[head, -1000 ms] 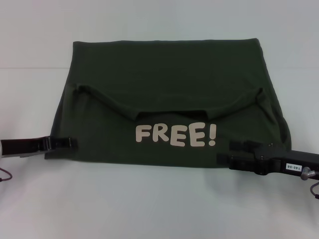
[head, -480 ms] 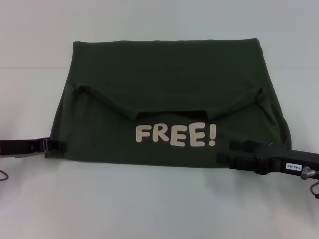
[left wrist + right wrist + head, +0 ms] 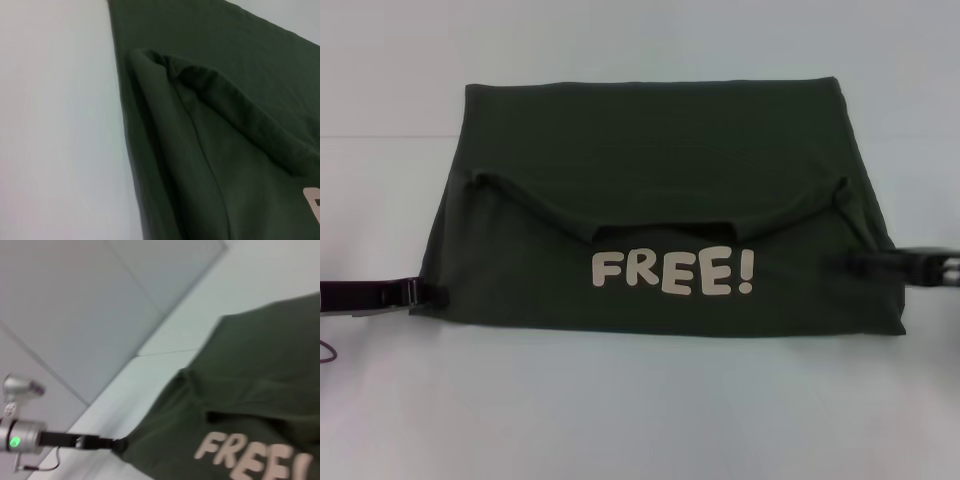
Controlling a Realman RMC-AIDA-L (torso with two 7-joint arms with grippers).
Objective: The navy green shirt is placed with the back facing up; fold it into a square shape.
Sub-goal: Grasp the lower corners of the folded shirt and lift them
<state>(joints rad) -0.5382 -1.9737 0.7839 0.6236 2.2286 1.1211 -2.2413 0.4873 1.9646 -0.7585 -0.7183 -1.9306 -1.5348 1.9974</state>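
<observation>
**Across the frame centre: shirt folded, lettering up**

Centre of the head view, the navy green shirt (image 3: 660, 200) lies on the white tabletop (image 3: 640, 410). The left gripper (image 3: 432, 295) touches its lower-left edge, the right gripper (image 3: 865, 262) is raised clear of its right edge; whether the left pair of jaws grips, I cannot tell.

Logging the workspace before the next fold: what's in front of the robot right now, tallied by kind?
Shirts: 1, the navy green shirt, partly folded, pale "FREE!" lettering showing
Grippers: 2, left gripper at the shirt's near left corner, right gripper raised clear of its right edge
Tables: 1, the white table
Total: 4
</observation>
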